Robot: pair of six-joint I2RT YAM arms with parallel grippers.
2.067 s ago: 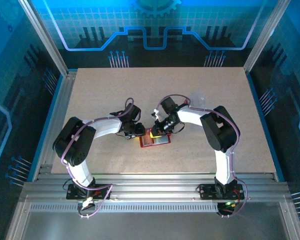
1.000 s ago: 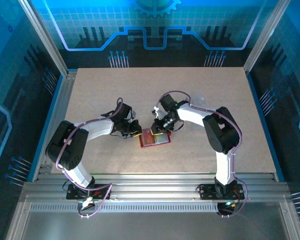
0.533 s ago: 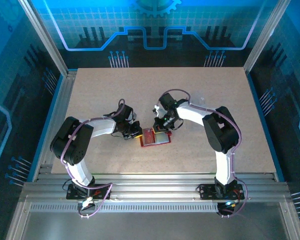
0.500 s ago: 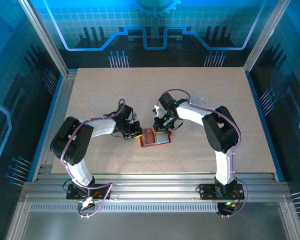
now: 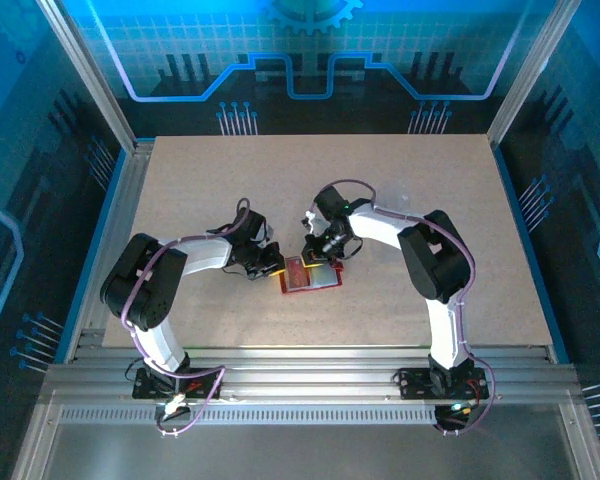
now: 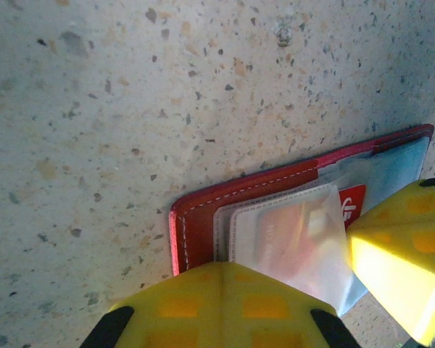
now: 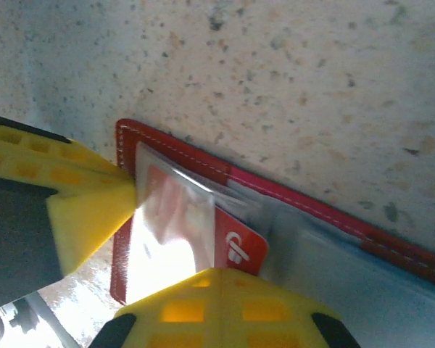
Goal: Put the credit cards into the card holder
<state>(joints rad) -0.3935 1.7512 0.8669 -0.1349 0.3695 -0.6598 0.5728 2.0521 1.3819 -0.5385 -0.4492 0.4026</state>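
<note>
Blue glowing walls stand around a speckled tan bench (image 5: 410,190); two arms bend toward each other near its middle; the card holder (image 5: 310,277) lies open and flat on the bench between them; it is red, with white stitching along its edge. The left hand (image 5: 272,262) sits at the left end of the card holder; the right hand (image 5: 321,251) sits at its far edge, near the left one.

Inside the card holder are shiny see-through pockets (image 6: 290,235); a red credit card (image 7: 241,250) sits partly in one of them, with one corner sticking out. A pale orange-pink shape shows through the pocket in the left wrist view; I cannot tell if that is a second card. The other half of the card holder has a light blue-grey pocket (image 7: 348,290).

In the left wrist view, the left hand's yellow fingers (image 6: 217,308) are pressed together, with the edge of a see-through pocket nipped between them. In the right wrist view, the right hand's yellow fingers (image 7: 80,210) are pressed together too; they pinch the bare part of the red credit card that sticks out of the pocket.

The red credit card has a small curly white sign on its bare corner; I cannot read it as a word.
</note>
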